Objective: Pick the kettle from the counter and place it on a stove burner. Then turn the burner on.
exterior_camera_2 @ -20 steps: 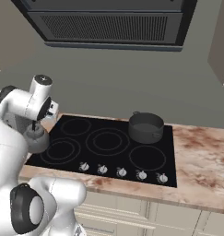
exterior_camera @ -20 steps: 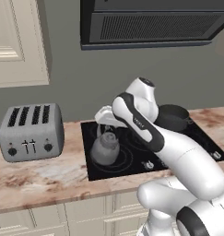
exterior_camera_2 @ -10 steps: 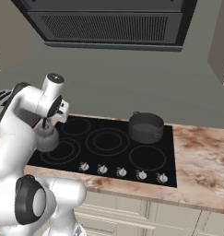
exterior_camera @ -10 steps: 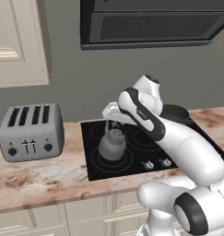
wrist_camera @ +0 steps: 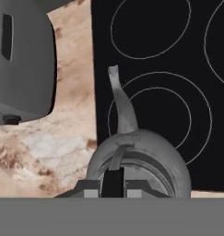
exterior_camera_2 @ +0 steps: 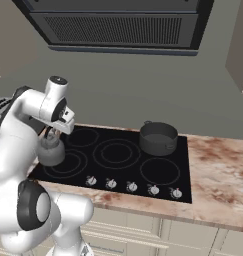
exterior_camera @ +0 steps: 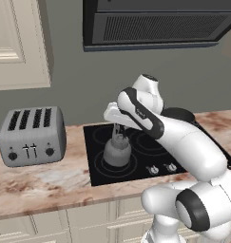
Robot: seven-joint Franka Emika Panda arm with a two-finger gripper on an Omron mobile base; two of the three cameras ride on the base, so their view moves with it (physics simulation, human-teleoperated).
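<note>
Hand view: gripper (wrist_camera: 112,183) closed on the loop handle of the small squat grey metal kettle (wrist_camera: 136,159), hanging straight below it over the ringed burner (wrist_camera: 173,117) at the black cooktop's front-left corner; spout points toward cooktop's rear.

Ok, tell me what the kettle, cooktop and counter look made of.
Kettle: grey metal by its dull sheen, probably brushed steel. Cooktop: glossy black glass, flat with thin printed rings. Counter: beige-pink stone, judging by the marbled veins, though it could be laminate.
</note>
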